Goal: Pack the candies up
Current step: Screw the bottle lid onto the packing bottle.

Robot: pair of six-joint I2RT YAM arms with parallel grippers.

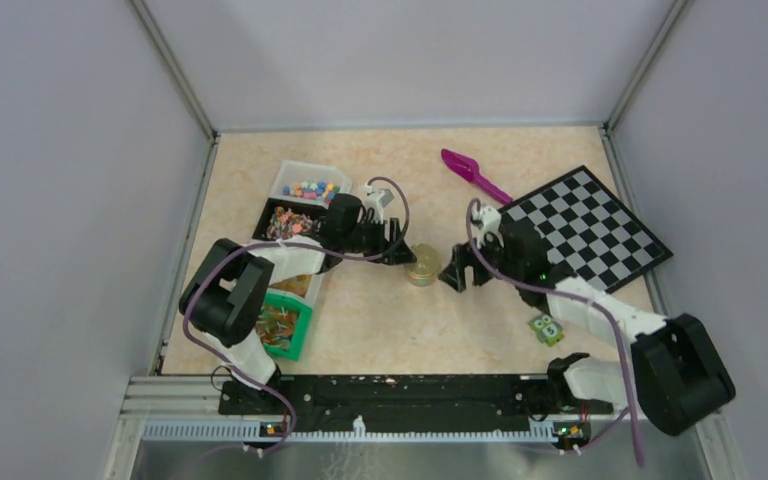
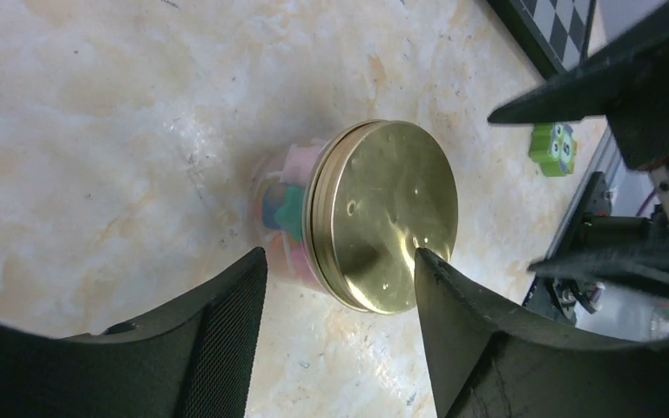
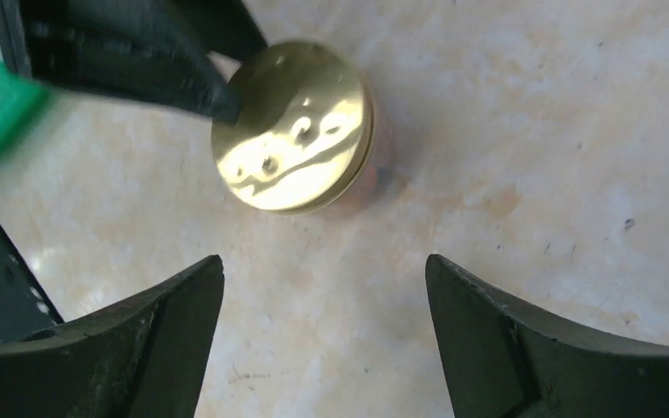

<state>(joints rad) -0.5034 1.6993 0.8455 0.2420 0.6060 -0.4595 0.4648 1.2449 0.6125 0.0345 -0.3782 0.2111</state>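
Note:
A small clear jar with a gold lid stands mid-table. Pink, green and blue candies show through its wall under the lid. The lid also shows in the right wrist view. My left gripper is open and empty just left of the jar. In the left wrist view the jar lies just beyond the fingertips, and one tip overlaps the lid's edge. My right gripper is open and empty just right of the jar. In its own view it is short of the jar.
Bins at the left hold more candies: a clear one, a black one and a green one. A magenta scoop lies at the back. A chessboard lies on the right. A green owl block is near the right arm.

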